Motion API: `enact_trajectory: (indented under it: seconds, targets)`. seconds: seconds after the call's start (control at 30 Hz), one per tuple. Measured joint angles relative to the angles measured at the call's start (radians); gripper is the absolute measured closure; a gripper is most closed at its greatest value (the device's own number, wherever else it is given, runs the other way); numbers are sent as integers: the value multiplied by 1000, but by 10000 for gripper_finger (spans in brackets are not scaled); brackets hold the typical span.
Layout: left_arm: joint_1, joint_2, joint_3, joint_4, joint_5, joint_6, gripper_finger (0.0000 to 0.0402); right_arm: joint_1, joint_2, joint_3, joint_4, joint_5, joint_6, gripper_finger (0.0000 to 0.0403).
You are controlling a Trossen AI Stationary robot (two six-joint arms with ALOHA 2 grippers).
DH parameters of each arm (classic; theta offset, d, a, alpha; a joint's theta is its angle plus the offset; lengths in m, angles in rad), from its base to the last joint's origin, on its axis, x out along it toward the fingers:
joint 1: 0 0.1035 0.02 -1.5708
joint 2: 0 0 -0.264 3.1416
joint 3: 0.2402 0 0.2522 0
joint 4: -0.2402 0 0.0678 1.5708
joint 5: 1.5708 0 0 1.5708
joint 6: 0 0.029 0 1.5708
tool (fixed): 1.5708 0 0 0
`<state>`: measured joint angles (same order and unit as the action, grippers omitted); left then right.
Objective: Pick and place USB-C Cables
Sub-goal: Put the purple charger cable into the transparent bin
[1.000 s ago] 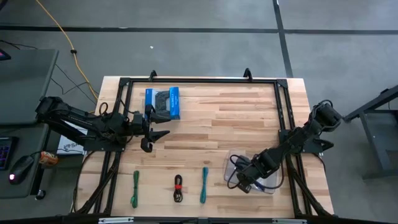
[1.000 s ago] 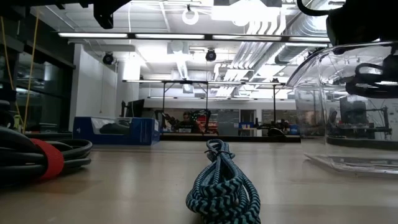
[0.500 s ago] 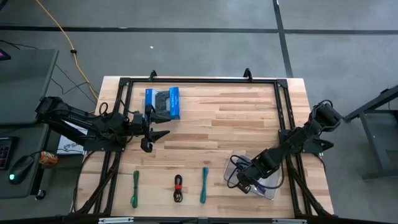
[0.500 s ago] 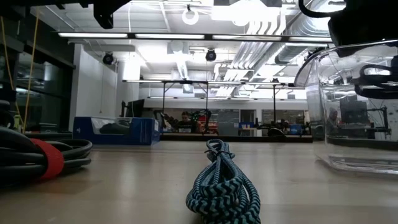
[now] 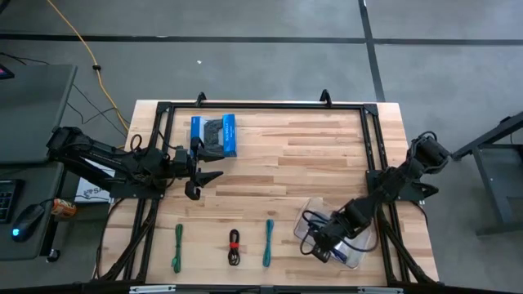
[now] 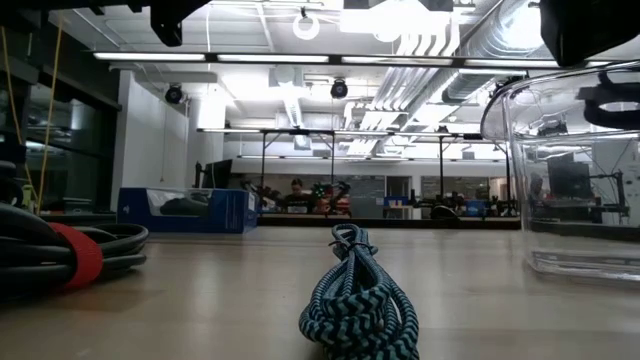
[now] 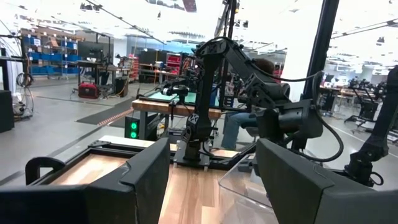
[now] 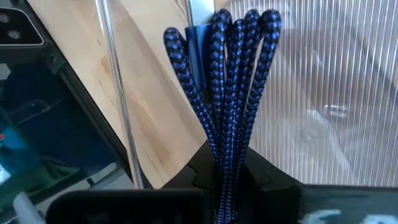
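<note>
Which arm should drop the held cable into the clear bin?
Right. The right gripper grips the dark blue cable over the clear bin; the left gripper waits open near the blue box.

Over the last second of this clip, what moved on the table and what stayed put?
The right gripper, shut on a dark blue braided cable, has edged toward the table's near edge over the clear container, which shifted the same way. The left gripper, green cable, black cable, teal cable and blue box stayed put.
</note>
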<state>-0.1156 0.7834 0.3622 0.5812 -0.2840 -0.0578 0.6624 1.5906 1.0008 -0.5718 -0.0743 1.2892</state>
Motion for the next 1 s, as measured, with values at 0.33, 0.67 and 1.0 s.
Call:
enact_trajectory:
  seconds: [0.33,0.67,1.0]
  targets:
    - [0,0,0,0,0,-2,181,6,0,-1,5,40,-12,391]
    - [0,0,0,-1,0,-2,181,6,0,-2,8,85,-43,385]
    - [0,0,0,-5,0,-2,181,6,46,-2,-21,79,-53,364]
